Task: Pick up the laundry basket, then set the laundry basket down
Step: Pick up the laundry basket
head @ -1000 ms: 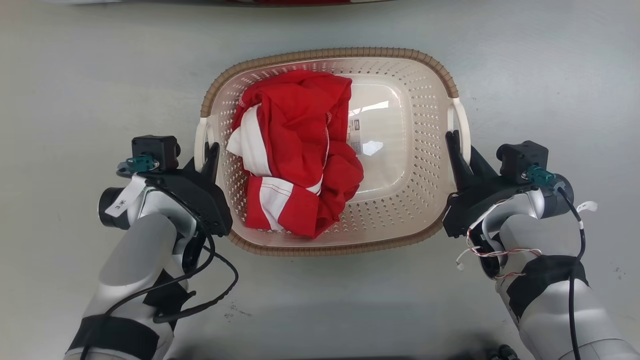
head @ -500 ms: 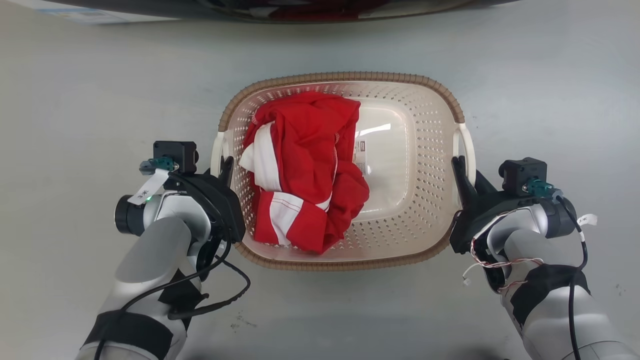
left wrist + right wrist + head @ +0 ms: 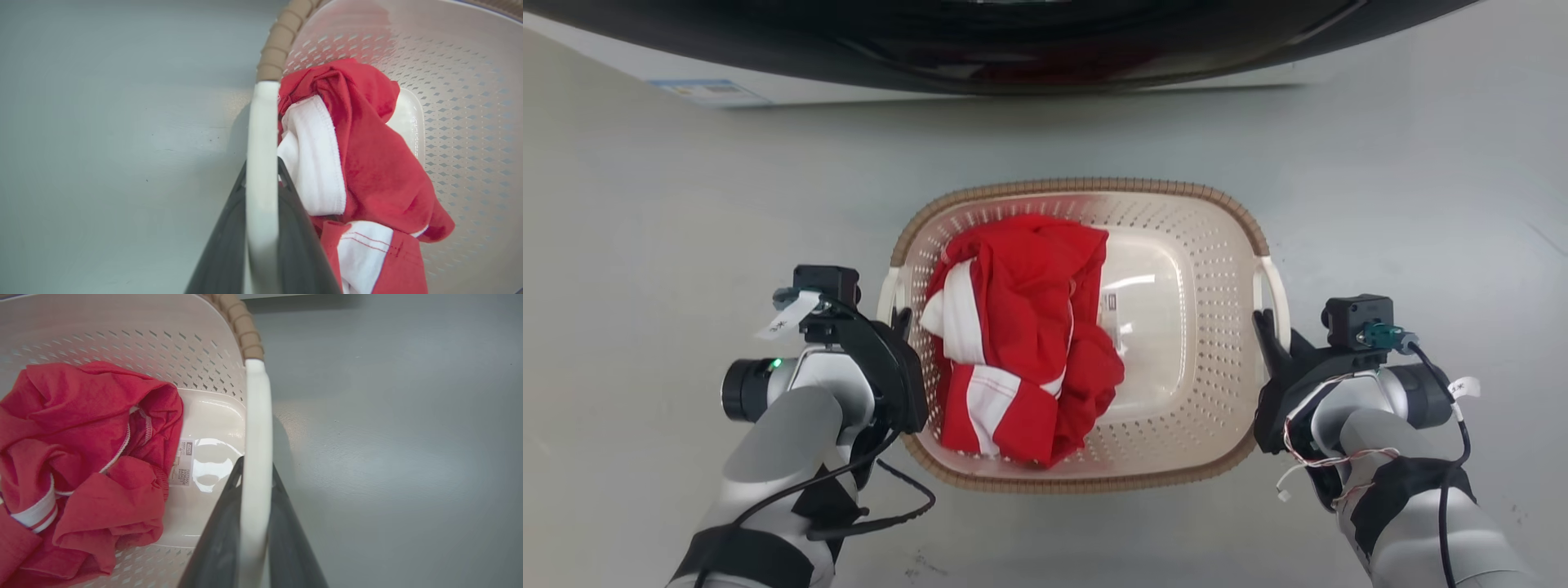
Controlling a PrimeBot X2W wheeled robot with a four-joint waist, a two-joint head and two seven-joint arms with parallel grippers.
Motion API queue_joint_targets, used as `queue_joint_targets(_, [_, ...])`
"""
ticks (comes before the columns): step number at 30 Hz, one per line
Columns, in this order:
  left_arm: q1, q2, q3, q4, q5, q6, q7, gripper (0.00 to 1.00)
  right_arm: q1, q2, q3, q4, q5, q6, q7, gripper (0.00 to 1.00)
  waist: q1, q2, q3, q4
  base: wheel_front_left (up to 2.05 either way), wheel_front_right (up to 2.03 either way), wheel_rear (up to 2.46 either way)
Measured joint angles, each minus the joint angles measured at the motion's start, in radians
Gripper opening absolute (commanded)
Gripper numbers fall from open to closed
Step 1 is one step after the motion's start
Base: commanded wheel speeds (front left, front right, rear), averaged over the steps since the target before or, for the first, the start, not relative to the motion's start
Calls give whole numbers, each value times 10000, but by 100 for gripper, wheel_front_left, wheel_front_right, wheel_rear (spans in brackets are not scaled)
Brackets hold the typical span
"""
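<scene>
The left gripper [image 3: 261,163] is clenched on the left loop handle [image 3: 261,118] and the right gripper [image 3: 256,463] on the right loop handle [image 3: 257,408], dark fingers flanking each white bar. Between them, over the grey floor [image 3: 645,245], is the laundry basket [image 3: 1094,186], its long axis running arm to arm and both arms equally near. A red-and-white garment [image 3: 1021,327] is bunched toward its left. A dark curved appliance [image 3: 1013,49] lies beyond.
</scene>
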Motion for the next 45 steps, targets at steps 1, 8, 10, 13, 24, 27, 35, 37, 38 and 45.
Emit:
queue_joint_targets(1, [48, -2, -10, 25, -29, 0, 54, 0, 10, 17, 23, 77, 0, 0, 42, 0, 0, 0, -96, -4, 0, 0, 0])
queue_joint_targets(8, [257, -21, -151, 111, -238, -6, 399, 0, 207, 77, 215, 412, 2, 12, 368, 0, 0, 0, -765, -27, 0, 0, 0])
queue_joint_targets(10, [433, -6, -284, 88, -437, 0, 514, 0, 205, 77, 307, 428, 2, 12, 470, 0, 0, 0, -963, -34, 0, 0, 0])
queue_joint_targets(13, [680, 10, -407, 19, -744, 0, 713, 0, 217, 77, 389, 487, 2, 13, 631, 0, 0, 0, -1260, -47, 0, 0, 0])
queue_joint_targets(24, [1333, 81, -989, -253, -1469, 15, 1360, 0, 747, 81, 614, 702, 224, 15, 993, 0, -1, -1, -2381, -92, 0, 0, 0])
queue_joint_targets(27, [1452, 90, -1070, -265, -1751, 29, 1536, 0, 906, 88, 646, 727, 274, 63, 1104, 0, 1, 0, -2726, -96, 0, 0, 0])
queue_joint_targets(35, [2095, 109, -1492, -293, -2174, 79, 1908, 0, 1680, 102, 871, 683, 821, 86, 1348, 0, 0, -1, -3713, -120, 0, 0, 0])
queue_joint_targets(37, [2194, 113, -1565, -307, -2403, 113, 2010, 0, 1871, 105, 955, 606, 1022, 86, 1440, 0, 0, -1, -3967, -123, 0, 0, 0])
queue_joint_targets(38, [2224, 117, -1593, -307, -2497, 146, 2065, 0, 1948, 104, 993, 556, 1089, 86, 1509, 0, -1, -1, -4091, -124, 0, 0, 0])
queue_joint_targets(45, [2557, 192, -1858, -307, -2715, 257, 2389, 0, 2440, 102, 1361, 265, 1601, 86, 1818, 0, -1, -1, -4937, -124, 0, 0, 0])
